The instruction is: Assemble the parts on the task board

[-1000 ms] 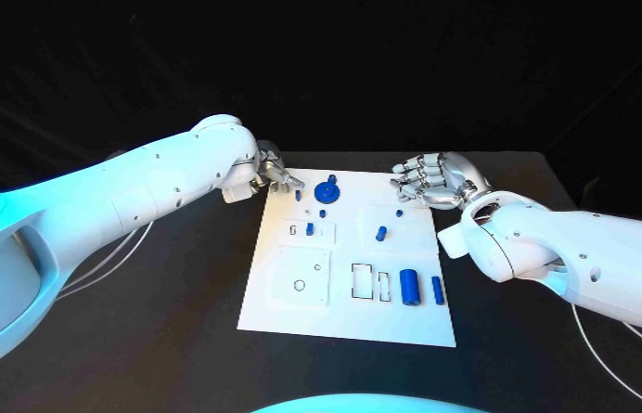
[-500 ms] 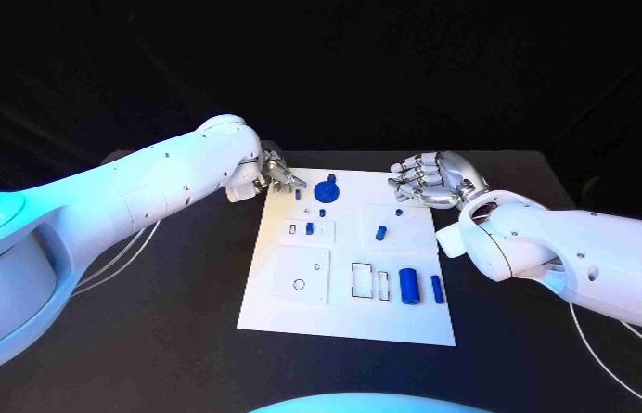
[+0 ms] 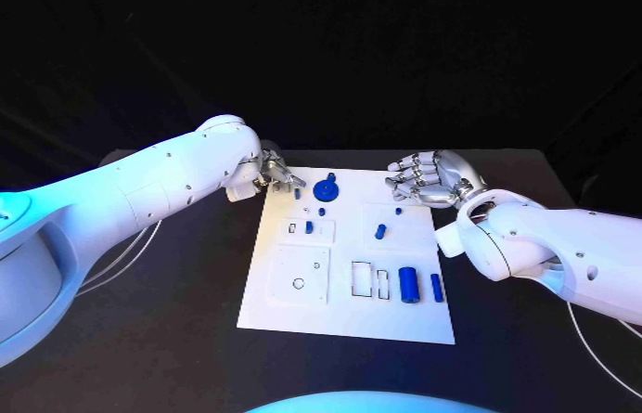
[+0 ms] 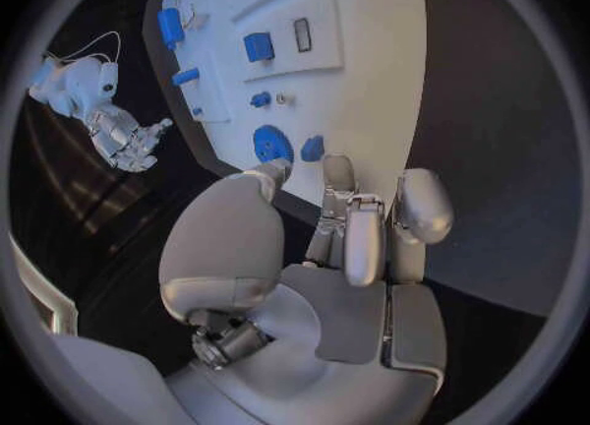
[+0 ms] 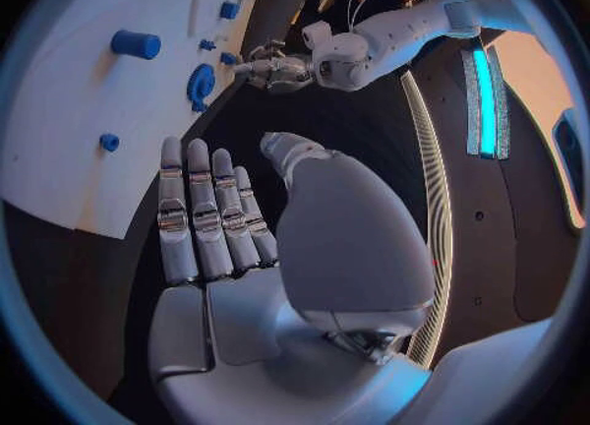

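Head view, near to far: two blue cylinders are lying at the near right of the white board, beside outlined slots, probably waiting to be seated. Smaller blue pieces are resting mid-board. At the far edge, the left hand is being held just beside the blue round part, fingers apart and nothing gripped, apparently positioned to take the small blue peg next to it. The right hand is hovering over the far right corner, fingers extended, empty.
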